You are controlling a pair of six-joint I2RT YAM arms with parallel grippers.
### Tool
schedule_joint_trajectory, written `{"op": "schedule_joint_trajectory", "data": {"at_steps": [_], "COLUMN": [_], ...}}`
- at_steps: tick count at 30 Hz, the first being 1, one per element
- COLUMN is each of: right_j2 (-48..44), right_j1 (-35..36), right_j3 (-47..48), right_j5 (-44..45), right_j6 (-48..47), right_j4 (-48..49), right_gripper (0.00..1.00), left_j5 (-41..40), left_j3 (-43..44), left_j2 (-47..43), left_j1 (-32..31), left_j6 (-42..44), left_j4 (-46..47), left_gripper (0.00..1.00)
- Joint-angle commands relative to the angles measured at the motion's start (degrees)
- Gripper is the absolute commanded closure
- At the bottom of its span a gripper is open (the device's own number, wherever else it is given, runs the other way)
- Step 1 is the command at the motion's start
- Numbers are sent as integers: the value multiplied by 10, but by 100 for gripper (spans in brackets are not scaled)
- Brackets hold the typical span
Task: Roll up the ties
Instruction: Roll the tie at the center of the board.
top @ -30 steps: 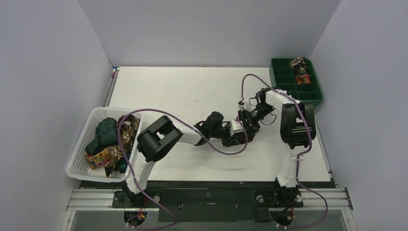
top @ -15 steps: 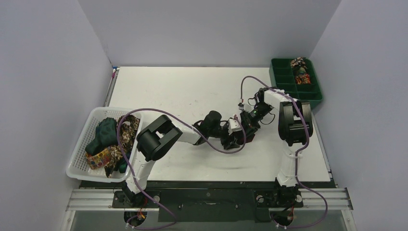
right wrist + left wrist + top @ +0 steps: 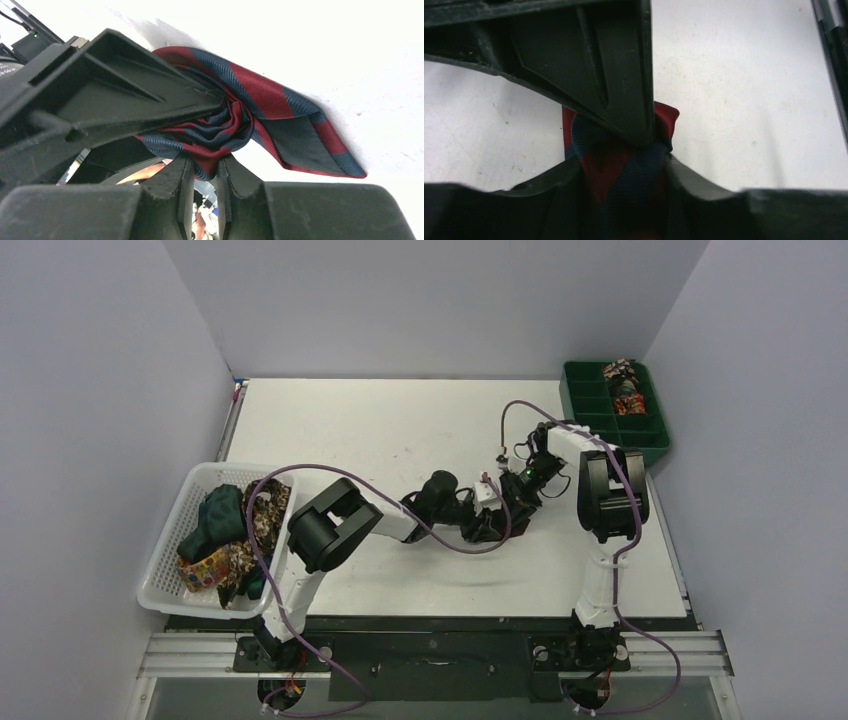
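Pinching a fold at the coil's rim, your right gripper (image 3: 205, 165) has its fingers (image 3: 170, 185) drawn almost together, with only a thin lip of the tie (image 3: 260, 95) between them. The navy and red striped tie is wound into a loose spiral directly above those fingertips in the right wrist view. Its pointed end trails off flat on the table (image 3: 350, 430), away from the gripper.

Your left gripper (image 3: 624, 170) comes in from the other side. It is about half closed around the roll, and the cloth fills the gap and touches both fingers. One finger of the left gripper crosses over the roll from above in that view and presses on its top.

The two grippers meet nose to nose over the tie. It sits on the table about midway between the far and near edges, a little toward the right edge.

You have one tie on the table, two grippers on it, one basket (image 3: 165, 560) and one tray (image 3: 585, 400).

The basket overhangs the left edge by the near left corner and holds a tangled heap. You can pick out a green tie (image 3: 215, 515), a floral tie (image 3: 265, 515) and a multicoloured tie (image 3: 205, 568). That makes at least three, and the tangle hides any exact count.

The tray sits at the far right corner with rolled ties (image 3: 626, 390) in its far right compartments. There are two or perhaps three, too small from above to count surely.
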Motion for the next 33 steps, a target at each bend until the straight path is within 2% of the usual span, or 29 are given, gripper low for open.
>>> {"op": "schedule_joint_trajectory", "data": {"at_steps": [1, 2, 3, 4, 5, 7, 10, 11, 15, 18, 21, 26, 33], "right_j2": [30, 16, 6, -15, -27, -56, -67, -64, -39, -23, 2, 10, -26], "right_j1": [6, 2, -3, -13, -20, -45, -88, -95, -104, -101, -91, -85, -72], "right_j3": [-4, -4, -5, -10, -12, -19, -16, -15, -4, -4, -2, -10, -20], "right_j5": [129, 118, 96, 86, 69, 51, 36, 35, 48, 63, 52, -102, -177], "right_j6": [-12, -14, -19, -21, -22, -19, -7, 1, 15, 22, 5, -98, -199], "right_j4": [116, 112, 103, 101, 97, 96, 100, 104, 132, 163, 153, 56, -48], "right_gripper": [100, 95, 83, 76, 66, 58, 53, 41, 28, 25, 24, 28, 32], "left_j5": [-26, -30, -40, -44, -54, -63, -63, -61, -56, -52, -51, -52, -48], "left_j3": [33, 32, 30, 29, 24, 13, 8, 7, 14, 20, 23, 26, 25], "left_j2": [18, 18, 17, 17, 16, 14, 16, 17, 24, 27, 28, 30, 30], "left_j1": [-5, -5, -6, -7, -7, -7, -6, -6, -5, -3, -1, 4, 7], "left_j6": [20, 34, 41, 53, 59, 76, 91, 93, 101, 104, 108, 110, 115], "left_j4": [-15, -30, -61, -77, -106, -134, -159, -162, -172, -179, -184, -192, -193], "left_gripper": [71, 78, 81, 85, 87, 89, 90, 90, 91, 91, 91, 91, 91]}}
